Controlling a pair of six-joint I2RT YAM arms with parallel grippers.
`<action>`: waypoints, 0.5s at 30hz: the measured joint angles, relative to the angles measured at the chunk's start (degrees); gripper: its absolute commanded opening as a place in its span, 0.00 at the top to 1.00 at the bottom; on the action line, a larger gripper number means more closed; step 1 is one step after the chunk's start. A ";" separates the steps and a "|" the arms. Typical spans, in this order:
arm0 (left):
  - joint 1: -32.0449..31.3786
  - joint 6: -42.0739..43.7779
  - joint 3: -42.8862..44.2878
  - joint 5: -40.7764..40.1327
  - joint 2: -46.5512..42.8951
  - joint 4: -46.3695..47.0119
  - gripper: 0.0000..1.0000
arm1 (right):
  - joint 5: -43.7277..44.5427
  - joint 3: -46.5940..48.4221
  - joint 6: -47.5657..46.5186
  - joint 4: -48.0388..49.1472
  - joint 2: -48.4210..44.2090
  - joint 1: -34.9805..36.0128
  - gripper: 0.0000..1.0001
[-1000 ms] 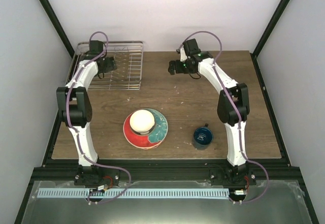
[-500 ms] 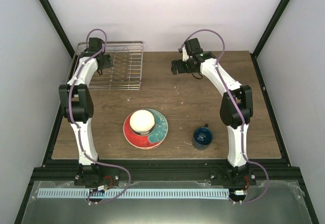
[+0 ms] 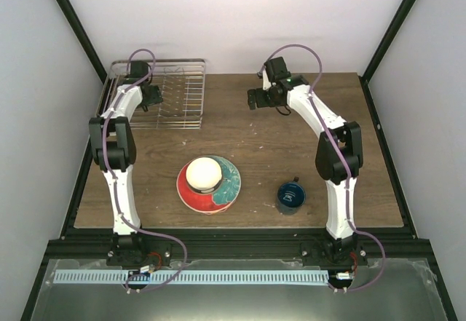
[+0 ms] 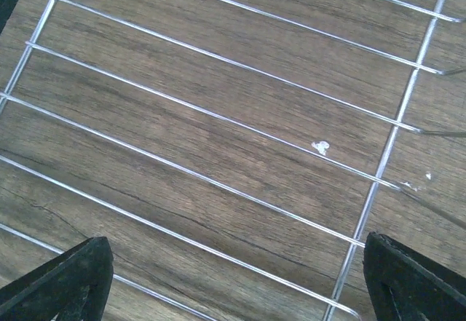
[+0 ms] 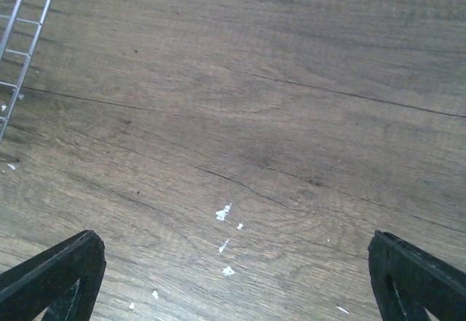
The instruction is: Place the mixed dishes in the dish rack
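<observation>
A cream bowl (image 3: 204, 175) sits upside down on a red-and-teal scalloped plate (image 3: 228, 183) at the table's front middle. A dark blue mug (image 3: 290, 196) stands to its right. The silver wire dish rack (image 3: 182, 95) stands at the back left, with nothing in it. My left gripper (image 3: 151, 97) hangs open over the rack's left part; its wrist view shows the rack's bars (image 4: 240, 128) between the wide-apart fingertips (image 4: 73, 277). My right gripper (image 3: 253, 99) is open and empty over bare table right of the rack, fingertips (image 5: 415, 277) wide apart. The other dishes are out of view.
Black frame posts rise at the table's back corners. White walls close in the back and sides. The rack's right edge (image 5: 18, 66) shows at the left of the right wrist view. Small white flecks (image 5: 223, 212) mark the wood.
The left arm has reached down, its gripper shifting slightly over the rack. The right gripper has drifted a little to the right. The dishes have not moved.
</observation>
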 measured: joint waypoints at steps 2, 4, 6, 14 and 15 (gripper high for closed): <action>-0.24 0.24 0.00 0.17 0.00 0.22 0.05 | 0.39 -0.39 0.02 -0.17 -0.04 0.00 0.00; -0.72 0.44 0.00 0.50 0.00 0.59 0.05 | 0.57 -0.46 0.02 -0.39 -0.04 0.00 0.00; -1.29 0.63 -0.17 0.28 0.00 0.83 0.05 | 0.70 -0.46 0.02 -0.35 -0.09 0.00 0.00; -3.67 0.28 -4.11 0.76 -1.16 5.40 0.05 | 1.53 -0.46 0.22 -0.42 -0.15 0.00 0.00; -4.13 0.04 -4.96 1.03 -1.53 6.12 0.05 | 1.60 -0.46 0.24 -0.42 -0.15 0.00 0.00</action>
